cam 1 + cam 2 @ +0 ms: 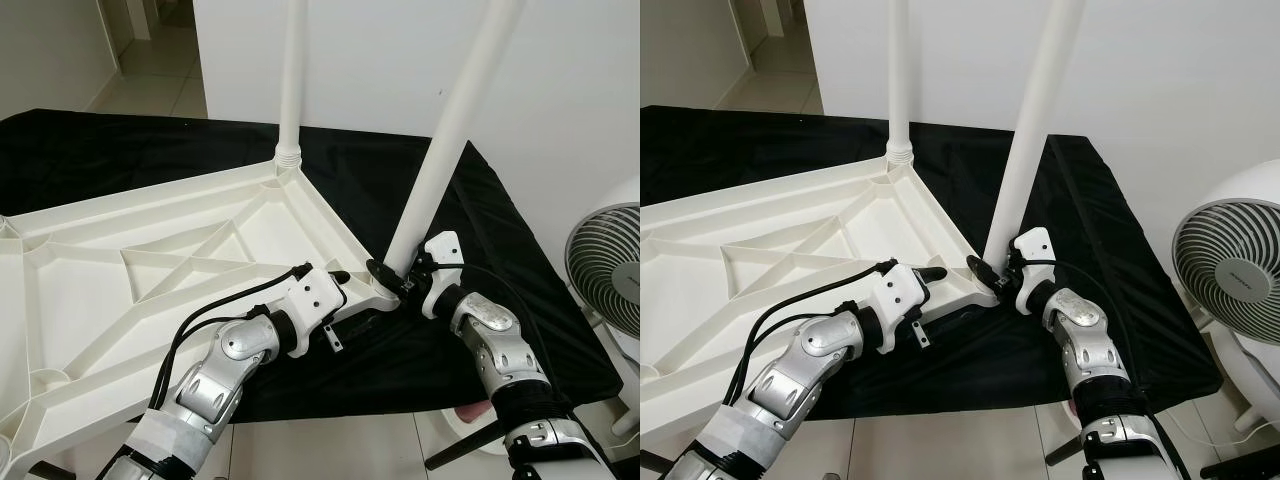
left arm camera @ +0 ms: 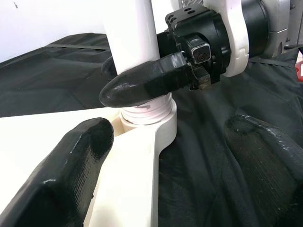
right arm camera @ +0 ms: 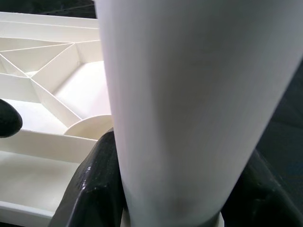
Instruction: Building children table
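Observation:
A white plastic tabletop [image 1: 150,260] lies upside down on a black cloth [image 1: 480,240]. One white leg [image 1: 292,80] stands upright in its far corner socket. A second white leg [image 1: 450,130] leans in the near right corner socket [image 2: 147,118]. My right gripper [image 1: 388,272] is shut around this leg's base; in the right wrist view the leg [image 3: 189,104] sits between both black fingers [image 3: 94,184]. My left gripper [image 1: 352,298] is open at the tabletop's rim beside that corner, one finger [image 2: 71,175] over the rim and the other above the cloth.
A white pedestal fan [image 1: 1235,270] stands on the tiled floor at the right. A white wall [image 1: 400,60] rises just behind the cloth. A doorway opens at the back left. The cloth's front edge hangs near my arms.

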Controlling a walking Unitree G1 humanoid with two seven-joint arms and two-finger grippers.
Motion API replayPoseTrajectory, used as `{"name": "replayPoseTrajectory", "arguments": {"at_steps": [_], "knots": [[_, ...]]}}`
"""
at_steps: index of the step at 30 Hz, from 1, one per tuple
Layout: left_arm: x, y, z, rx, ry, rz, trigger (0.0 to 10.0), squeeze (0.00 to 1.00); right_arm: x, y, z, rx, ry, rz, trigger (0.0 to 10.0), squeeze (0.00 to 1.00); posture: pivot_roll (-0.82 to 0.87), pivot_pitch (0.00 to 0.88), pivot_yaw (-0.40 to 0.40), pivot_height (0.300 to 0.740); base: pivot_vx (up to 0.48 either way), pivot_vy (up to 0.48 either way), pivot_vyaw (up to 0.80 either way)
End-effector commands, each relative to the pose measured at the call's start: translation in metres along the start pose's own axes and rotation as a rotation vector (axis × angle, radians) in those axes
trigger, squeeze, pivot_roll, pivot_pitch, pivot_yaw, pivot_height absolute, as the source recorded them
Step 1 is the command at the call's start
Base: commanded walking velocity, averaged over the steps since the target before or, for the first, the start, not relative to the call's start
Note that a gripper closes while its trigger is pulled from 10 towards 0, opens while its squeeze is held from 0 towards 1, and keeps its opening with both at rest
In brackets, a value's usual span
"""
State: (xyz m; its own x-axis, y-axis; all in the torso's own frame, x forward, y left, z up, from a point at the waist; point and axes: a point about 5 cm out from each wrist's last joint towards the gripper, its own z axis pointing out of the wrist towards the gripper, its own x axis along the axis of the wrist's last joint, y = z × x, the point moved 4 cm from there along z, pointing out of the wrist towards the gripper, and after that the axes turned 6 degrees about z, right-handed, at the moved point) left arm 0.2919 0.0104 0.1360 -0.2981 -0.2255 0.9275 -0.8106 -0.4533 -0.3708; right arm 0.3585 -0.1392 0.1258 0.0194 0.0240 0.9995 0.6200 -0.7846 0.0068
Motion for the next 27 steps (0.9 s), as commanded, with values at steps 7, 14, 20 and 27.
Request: {"name": "replayPoseTrajectory", "arguments": {"at_steps": [7,14,20,27], "knots": [[0.0,0.004,0.002,-0.022,0.003,-0.007,10.0,0.0,-0.012,0.013,0.005,-0.245,-0.021,0.069,10.0,0.0,0.12,0.009,-0.071,0.74,0.0,0.0,0.0],[0.001,0.005,0.002,-0.026,0.005,-0.012,10.0,0.0,-0.013,0.015,0.006,-0.386,0.002,0.129,10.0,0.0,0.12,0.022,-0.061,0.74,0.0,0.0,0.0],[0.001,0.005,0.001,-0.033,0.005,-0.015,10.0,0.0,-0.019,0.012,0.001,-0.599,0.03,0.207,10.0,0.0,0.12,0.035,-0.058,0.74,0.0,0.0,0.0],[0.001,0.008,0.001,-0.036,0.006,-0.024,10.0,0.0,-0.021,-0.003,-0.007,-0.814,0.055,0.253,10.0,0.0,0.11,0.049,-0.057,0.74,0.0,0.0,0.0]]}}
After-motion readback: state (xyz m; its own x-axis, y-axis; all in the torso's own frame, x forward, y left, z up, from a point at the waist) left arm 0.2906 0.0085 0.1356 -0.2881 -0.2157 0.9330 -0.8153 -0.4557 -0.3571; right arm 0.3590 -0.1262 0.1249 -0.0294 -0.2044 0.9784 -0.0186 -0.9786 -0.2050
